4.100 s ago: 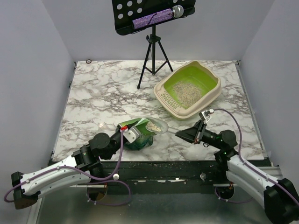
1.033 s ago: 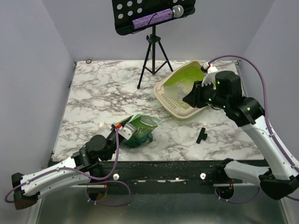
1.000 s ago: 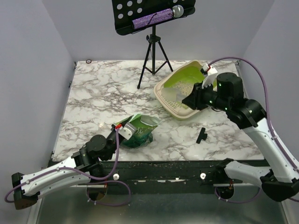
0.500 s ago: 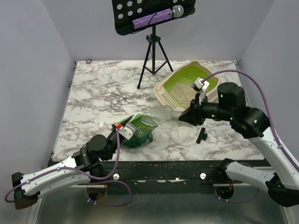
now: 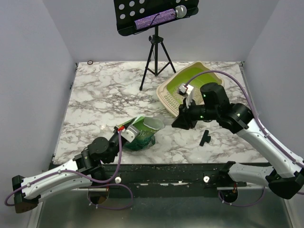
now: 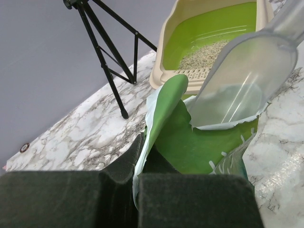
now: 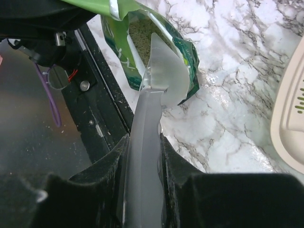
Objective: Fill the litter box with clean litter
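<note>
From the overhead camera I see my left gripper (image 5: 124, 133) clenched on the near rim of the glossy green bag (image 5: 142, 133), which stands open near the front edge of the marble table (image 5: 104, 99); in the left wrist view its fingers (image 6: 190, 199) pinch the bag's folded edge flat between them. My right gripper (image 5: 183, 119) is grasping the handle of a clear plastic scoop (image 7: 154, 80), and the scoop's bowl sits at the mouth of the bag, over the granules inside. The scoop looks empty in the left wrist view, though through the translucent plastic I can't be sure of that. The litter box (image 5: 167, 90) rests on the far right part of the table, well apart from the bag, partly hidden behind my right arm from above. The left wrist camera shows the clean litter (image 6: 202, 54) lying as a patch on the green floor of the box, near its slotted strip. A small black part (image 5: 204, 138) lies on the table beside the right arm, and a black tripod (image 5: 154, 59) stands behind.
</note>
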`<action>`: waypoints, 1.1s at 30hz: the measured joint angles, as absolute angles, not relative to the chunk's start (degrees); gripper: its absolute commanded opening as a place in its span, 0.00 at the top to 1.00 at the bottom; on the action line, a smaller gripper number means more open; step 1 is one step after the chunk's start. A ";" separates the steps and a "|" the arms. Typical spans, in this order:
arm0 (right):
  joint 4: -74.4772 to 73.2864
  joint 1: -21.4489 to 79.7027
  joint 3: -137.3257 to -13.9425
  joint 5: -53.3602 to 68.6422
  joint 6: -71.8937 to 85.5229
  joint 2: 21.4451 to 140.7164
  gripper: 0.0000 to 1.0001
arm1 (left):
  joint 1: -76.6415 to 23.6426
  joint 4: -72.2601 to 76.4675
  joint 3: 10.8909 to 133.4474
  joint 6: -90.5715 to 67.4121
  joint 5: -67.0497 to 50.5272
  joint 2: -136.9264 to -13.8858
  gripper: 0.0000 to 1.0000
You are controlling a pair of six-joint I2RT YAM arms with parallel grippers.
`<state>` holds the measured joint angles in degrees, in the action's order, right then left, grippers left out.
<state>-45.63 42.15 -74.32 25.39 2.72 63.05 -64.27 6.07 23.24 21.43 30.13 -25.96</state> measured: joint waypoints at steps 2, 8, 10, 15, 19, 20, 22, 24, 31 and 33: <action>-44.58 42.59 -73.97 25.50 2.79 64.66 1.00 | -64.27 5.96 23.24 21.34 29.76 -25.96 1.00; -41.19 43.13 -73.08 27.79 5.28 70.59 0.99 | -64.27 4.71 24.73 20.75 27.97 -28.53 1.00; -40.75 43.13 -72.95 28.34 7.33 72.77 1.00 | -64.27 4.60 24.95 20.53 27.57 -29.41 1.00; -40.45 43.13 -73.47 28.14 13.96 77.80 1.00 | -64.38 4.60 24.95 20.27 27.22 -29.69 1.00; -40.56 42.48 -74.15 27.55 19.79 80.16 1.00 | -64.53 4.60 24.97 20.25 27.16 -29.76 1.00; -40.62 42.24 -74.15 27.46 21.15 80.29 0.99 | -64.53 4.60 24.97 20.25 27.16 -29.76 1.00; -40.60 41.58 -74.15 27.38 23.66 80.31 1.00 | -64.55 4.60 24.97 20.23 27.14 -29.74 1.00; -40.58 41.15 -74.15 27.35 25.87 80.40 1.00 | -64.62 4.60 24.99 20.21 27.14 -29.74 1.00; -38.96 40.97 -74.02 27.73 31.75 84.36 1.00 | -64.64 4.38 25.02 20.16 27.07 -29.34 1.00; -38.19 40.97 -73.97 28.27 32.93 86.46 1.00 | -64.75 4.19 25.02 20.14 26.96 -29.06 1.00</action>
<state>-38.20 40.97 -73.97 28.27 32.93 86.46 -64.75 4.19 25.02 20.14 26.96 -29.06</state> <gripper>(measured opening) 0.337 0.010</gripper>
